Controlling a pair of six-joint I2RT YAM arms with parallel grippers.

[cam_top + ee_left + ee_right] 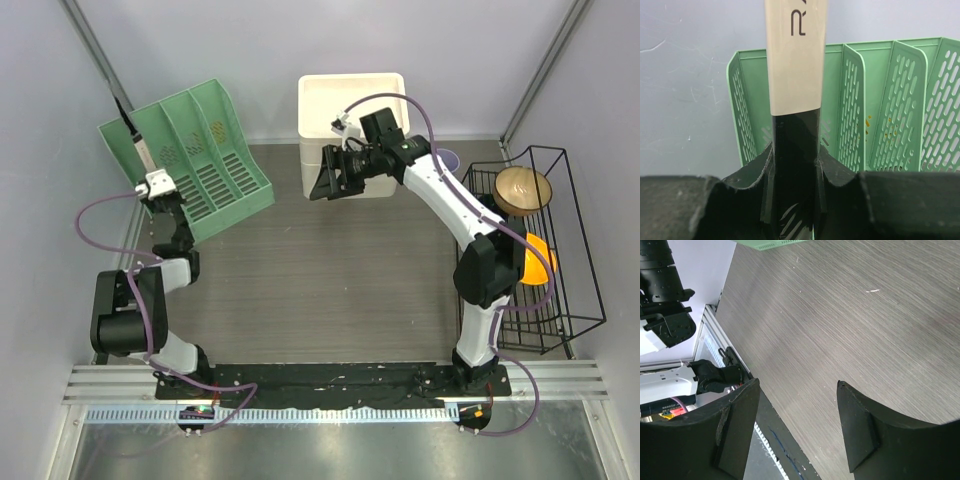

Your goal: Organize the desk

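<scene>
— At the far left?
— The left gripper (795,175) is clenched on a beige-and-black stick (796,65), facing the green file rack (890,100).
— Farther right?
— The right gripper (797,390) hangs spread open above the counter (320,290), which stretches between both arms.

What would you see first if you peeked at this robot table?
The bright green file rack at the far left of the desk, with the left gripper holding a beige-and-black stick up to it. On the right, a black wire rack holds a wooden bowl and a round orange thing.
</scene>
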